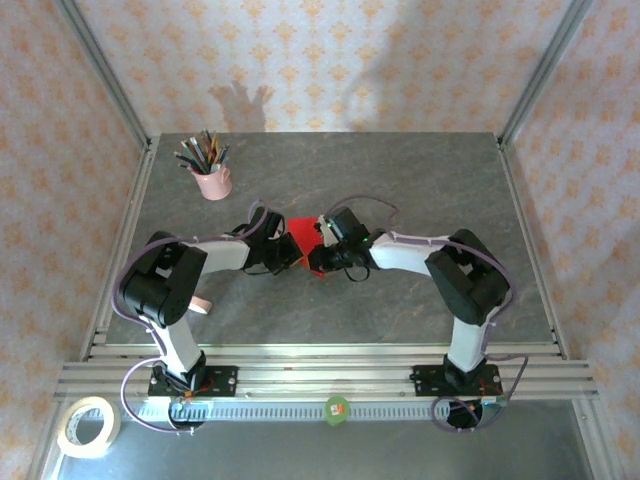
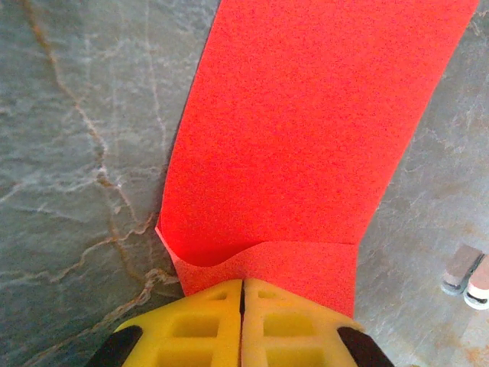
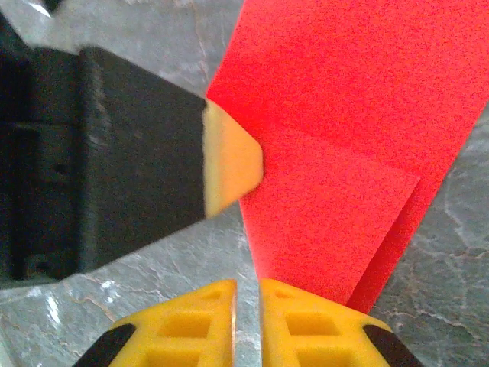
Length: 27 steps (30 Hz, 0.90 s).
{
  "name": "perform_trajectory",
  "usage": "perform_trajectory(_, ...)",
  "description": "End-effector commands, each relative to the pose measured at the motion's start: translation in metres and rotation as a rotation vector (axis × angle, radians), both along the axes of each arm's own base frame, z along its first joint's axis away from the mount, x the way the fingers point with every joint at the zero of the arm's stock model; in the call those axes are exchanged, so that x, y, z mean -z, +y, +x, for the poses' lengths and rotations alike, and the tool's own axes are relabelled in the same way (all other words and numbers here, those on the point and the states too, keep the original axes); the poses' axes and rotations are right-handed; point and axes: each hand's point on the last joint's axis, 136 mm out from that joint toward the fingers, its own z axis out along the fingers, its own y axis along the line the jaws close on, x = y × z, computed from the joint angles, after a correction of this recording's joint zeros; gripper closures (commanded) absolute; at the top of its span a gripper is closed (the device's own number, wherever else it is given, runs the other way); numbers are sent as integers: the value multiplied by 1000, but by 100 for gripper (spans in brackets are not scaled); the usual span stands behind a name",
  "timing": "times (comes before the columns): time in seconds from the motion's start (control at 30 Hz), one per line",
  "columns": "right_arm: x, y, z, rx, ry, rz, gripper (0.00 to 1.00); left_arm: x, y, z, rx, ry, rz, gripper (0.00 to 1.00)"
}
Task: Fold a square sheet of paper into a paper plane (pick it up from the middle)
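The paper plane [image 1: 303,236] is a bright red folded sheet lying on the grey table between both grippers. In the left wrist view the paper plane [image 2: 306,138] stretches away as a long band, with a folded flap at its near end. My left gripper [image 2: 242,284] is shut, its yellow fingertips [image 2: 206,310] pressed together on that near edge. My right gripper [image 3: 247,284] stands slightly open beside the paper plane [image 3: 344,130], with bare table in the narrow gap. The left gripper's fingertip [image 3: 229,160] touches the paper's left edge there.
A pink cup [image 1: 212,182] holding pencils stands at the back left. A small pink and white object [image 1: 200,305] lies near the left arm. A tape roll [image 1: 88,425] sits below the rail at the near left. Metal frame posts border the table.
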Motion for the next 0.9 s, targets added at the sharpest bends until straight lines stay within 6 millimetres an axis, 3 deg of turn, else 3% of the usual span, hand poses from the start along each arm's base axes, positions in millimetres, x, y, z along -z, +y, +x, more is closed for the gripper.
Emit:
perform_trajectory(0.0,1,5,0,-23,22,3,85,6,-1,0,2,10,16,90)
perform_trajectory(0.7,25,-5,4,5,31,-80,86,-14,-13,11,38,-42,-34,87)
perform_trajectory(0.87,26,-6,4,11,30,-85,86,-9,-14,10,45,-35,-29,87)
